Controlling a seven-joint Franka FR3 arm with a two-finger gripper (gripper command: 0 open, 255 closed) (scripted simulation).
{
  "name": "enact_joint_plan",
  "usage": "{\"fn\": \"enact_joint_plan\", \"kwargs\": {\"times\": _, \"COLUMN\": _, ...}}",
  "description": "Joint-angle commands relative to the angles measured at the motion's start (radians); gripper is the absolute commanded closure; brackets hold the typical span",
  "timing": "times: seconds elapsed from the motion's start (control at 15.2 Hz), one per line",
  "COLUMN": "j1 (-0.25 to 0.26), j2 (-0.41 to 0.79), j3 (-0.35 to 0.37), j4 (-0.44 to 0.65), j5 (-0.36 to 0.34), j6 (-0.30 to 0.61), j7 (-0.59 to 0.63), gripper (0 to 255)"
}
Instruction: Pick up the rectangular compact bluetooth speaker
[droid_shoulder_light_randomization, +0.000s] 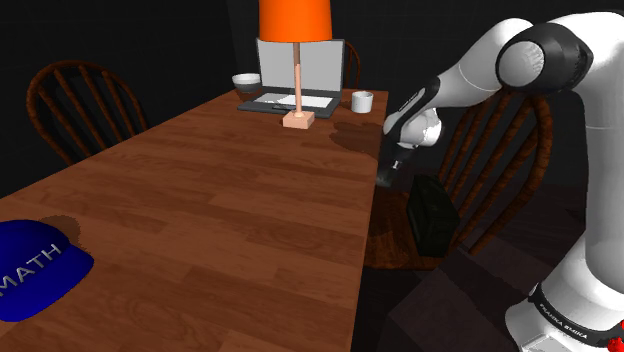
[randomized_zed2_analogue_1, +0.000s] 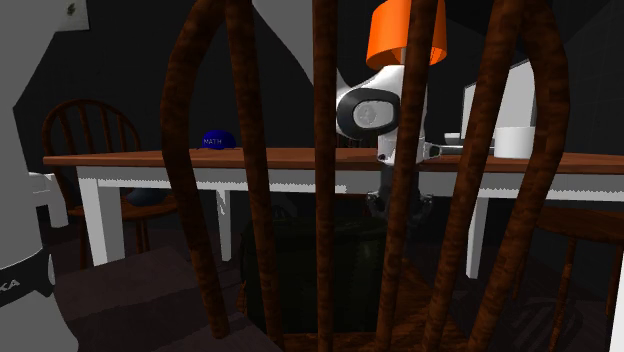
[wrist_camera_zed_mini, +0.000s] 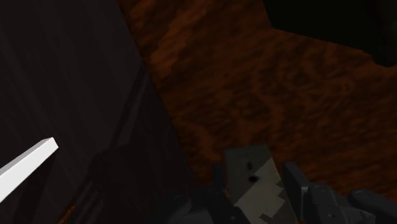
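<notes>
Your gripper (droid_shoulder_light_randomization: 390, 180) pinches the dark speaker (droid_shoulder_light_randomization: 433, 215) between its fingers (wrist_camera_zed_mini: 299, 188) above the chair seat (wrist_camera_zed_mini: 254, 83), the grasp apparently made, a clear lift yet to come.

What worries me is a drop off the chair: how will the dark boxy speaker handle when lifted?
The speaker looks like a rigid, flat-sided box, so it probably won't flex. It seems to stand on a narrow side on the chair seat, so a nudge could tip it. Its plain dark faces may be slippery.
</notes>
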Motion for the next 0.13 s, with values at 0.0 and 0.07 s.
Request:
{"fn": "enact_joint_plan", "kwargs": {"times": 0.0, "j1": 0.006, "j2": -0.014, "j3": -0.007, "j4": -0.002, "j5": -0.010, "j6": -0.011, "j7": 0.009, "gripper": 255}}
{"fn": "enact_joint_plan", "kwargs": {"times": 0.07, "j1": 0.006, "j2": -0.014, "j3": -0.007, "j4": -0.002, "j5": -0.010, "j6": -0.011, "j7": 0.009, "gripper": 255}}
